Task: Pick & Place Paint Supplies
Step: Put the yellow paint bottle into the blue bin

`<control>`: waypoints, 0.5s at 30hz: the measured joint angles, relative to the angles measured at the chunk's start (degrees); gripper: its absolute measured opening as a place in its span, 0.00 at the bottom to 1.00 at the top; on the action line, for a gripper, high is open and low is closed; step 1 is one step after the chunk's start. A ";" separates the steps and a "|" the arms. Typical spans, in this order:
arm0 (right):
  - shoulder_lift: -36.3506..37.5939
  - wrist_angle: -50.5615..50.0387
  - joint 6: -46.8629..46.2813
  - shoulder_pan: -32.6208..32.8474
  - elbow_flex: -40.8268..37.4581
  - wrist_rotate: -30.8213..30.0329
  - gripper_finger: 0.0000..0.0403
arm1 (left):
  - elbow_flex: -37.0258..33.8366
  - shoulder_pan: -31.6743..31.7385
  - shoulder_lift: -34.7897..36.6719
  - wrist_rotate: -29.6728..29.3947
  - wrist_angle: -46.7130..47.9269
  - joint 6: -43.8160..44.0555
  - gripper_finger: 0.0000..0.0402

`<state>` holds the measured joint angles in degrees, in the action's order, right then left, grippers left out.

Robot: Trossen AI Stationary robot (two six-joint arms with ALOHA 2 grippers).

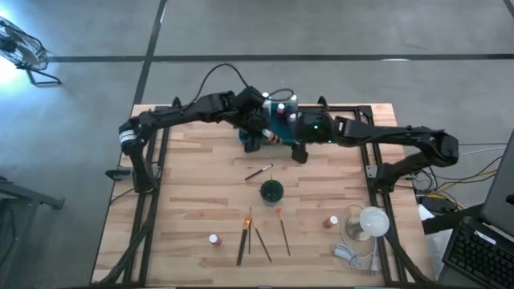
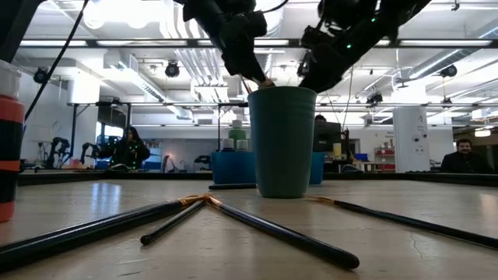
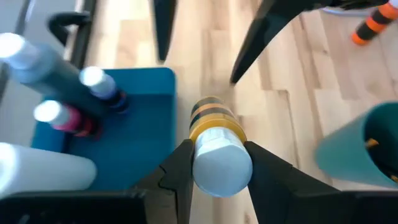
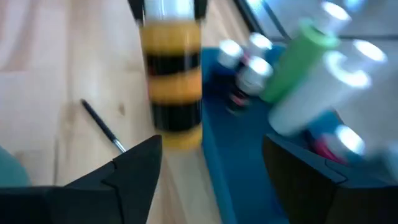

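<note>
STEP: bottle handover beside the tray | LEFT: left gripper (image 3: 217,165) pinches the white cap of the yellow-and-black bottle (image 3: 213,124), held just beside the teal tray (image 3: 146,106) | RIGHT: right gripper (image 4: 211,168) spread, holding nothing | NEXT: likely carry over tray, lower clear of standing bottles.

Left hand (image 3: 214,165) clamped, right hand (image 4: 214,171) spread.

Occlusions, crops and blur around the tray

High view: arms cover most of the teal rectangular tray (image 1: 283,112), bottles there too small to tell apart. Right wrist view: yellow-and-black banded bottle (image 4: 172,74) blurred, cap cut by the edge. Low view: orange-banded bottle (image 2: 11,140) cropped at the frame edge.
</note>
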<state>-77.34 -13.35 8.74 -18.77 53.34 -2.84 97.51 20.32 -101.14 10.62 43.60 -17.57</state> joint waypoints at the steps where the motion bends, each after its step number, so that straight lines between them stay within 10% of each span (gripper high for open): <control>1: 1.17 -1.44 -0.68 -0.27 0.00 -1.20 0.69 | 0.36 0.54 0.00 -0.07 0.01 0.00 0.30; 15: 12.80 -13.54 -6.71 -7.27 -0.09 -8.32 0.76 | 15.17 4.76 -11.22 -3.09 8.43 -0.84 0.30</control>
<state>-64.54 -26.89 2.02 -26.04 53.25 -11.16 112.69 25.08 -112.36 7.53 52.03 -18.41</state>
